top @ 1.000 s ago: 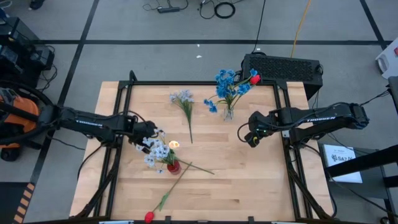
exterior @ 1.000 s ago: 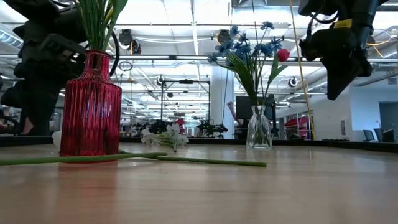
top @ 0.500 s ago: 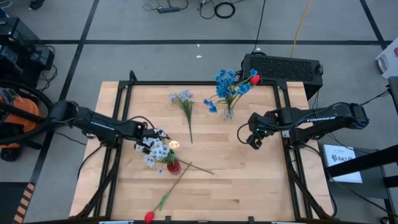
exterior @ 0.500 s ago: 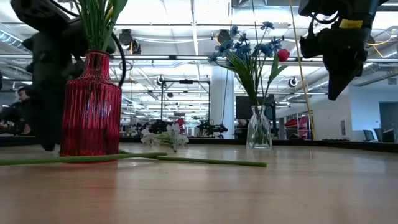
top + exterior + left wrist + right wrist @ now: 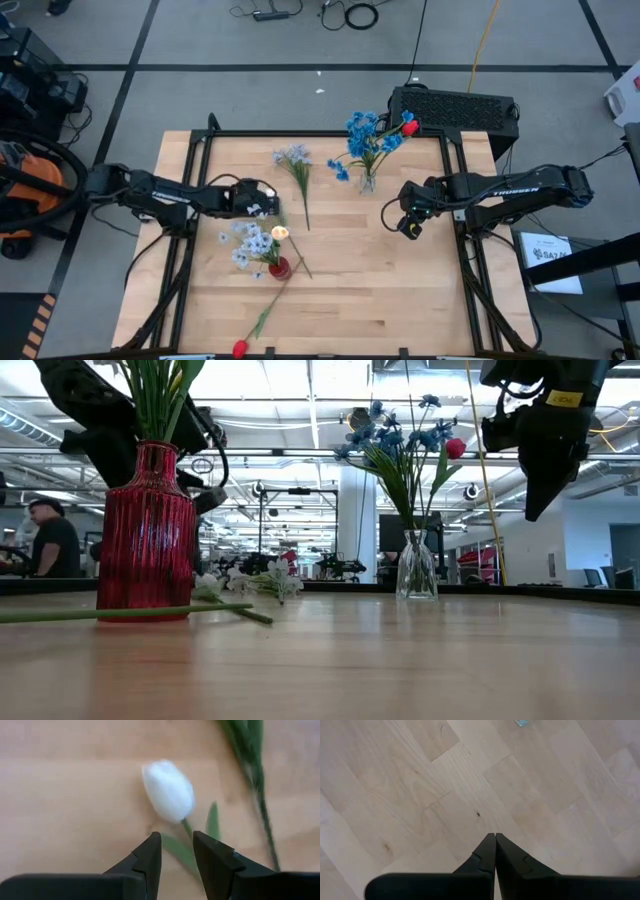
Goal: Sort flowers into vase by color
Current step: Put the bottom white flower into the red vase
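My left gripper stands open, slanting down over a white flower; its bud lies just past the fingertips, and its green stem trails past the red vase. That vase holds pale blue-white clusters, with a small white-yellow bloom beside them. A clear vase at the far side holds bright blue flowers and a red bud. My right gripper hangs shut above bare table at the right. My left gripper has the white flower's stem, just below the bud, running between its two parted fingers. The fingers come slanting down from the table's left. The gap is wider than the stem, which runs toward one finger's inner side; whether it touches there I cannot tell.
A pale blue-white flower lies flat on the far middle of the table. A red tulip lies at the near edge, its stem reaching up toward the red vase. A black box stands behind the far right corner.
My left gripper has moved toward the table's far edge and a little toward the right, sinking and turning. In the last half second the white flower went with it along the table: its bud shifted right past the red vase, and its stem's free end swung in toward the vase.
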`<state>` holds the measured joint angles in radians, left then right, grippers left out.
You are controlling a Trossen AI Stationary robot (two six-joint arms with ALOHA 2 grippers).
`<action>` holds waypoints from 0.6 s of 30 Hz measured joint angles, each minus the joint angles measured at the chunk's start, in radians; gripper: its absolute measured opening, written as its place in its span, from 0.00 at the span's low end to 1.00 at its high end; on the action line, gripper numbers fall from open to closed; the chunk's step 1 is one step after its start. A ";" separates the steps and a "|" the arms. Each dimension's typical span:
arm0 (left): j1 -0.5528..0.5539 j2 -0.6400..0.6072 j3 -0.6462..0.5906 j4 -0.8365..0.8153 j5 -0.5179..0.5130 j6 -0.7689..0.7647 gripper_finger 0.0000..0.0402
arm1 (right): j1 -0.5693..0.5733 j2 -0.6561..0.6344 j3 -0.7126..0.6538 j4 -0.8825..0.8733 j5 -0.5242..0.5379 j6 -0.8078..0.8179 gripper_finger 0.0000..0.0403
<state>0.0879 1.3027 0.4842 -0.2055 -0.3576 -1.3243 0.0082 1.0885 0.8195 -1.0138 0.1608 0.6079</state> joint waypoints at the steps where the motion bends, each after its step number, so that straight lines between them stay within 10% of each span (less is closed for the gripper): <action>1: 0.008 -0.010 0.000 -0.002 -0.029 0.000 0.30 | 0.000 0.000 0.000 0.000 0.000 0.000 0.00; 8: 0.062 -0.096 0.000 0.005 -0.183 0.056 0.30 | 0.000 0.000 0.000 0.002 0.045 0.000 0.00; 18: 0.115 -0.162 0.000 0.031 0.076 0.047 0.30 | 0.000 0.000 0.000 0.003 0.058 -0.010 0.00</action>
<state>0.2031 1.1410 0.4839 -0.1748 -0.2816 -1.2772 0.0085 1.0885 0.8192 -1.0107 0.2184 0.5978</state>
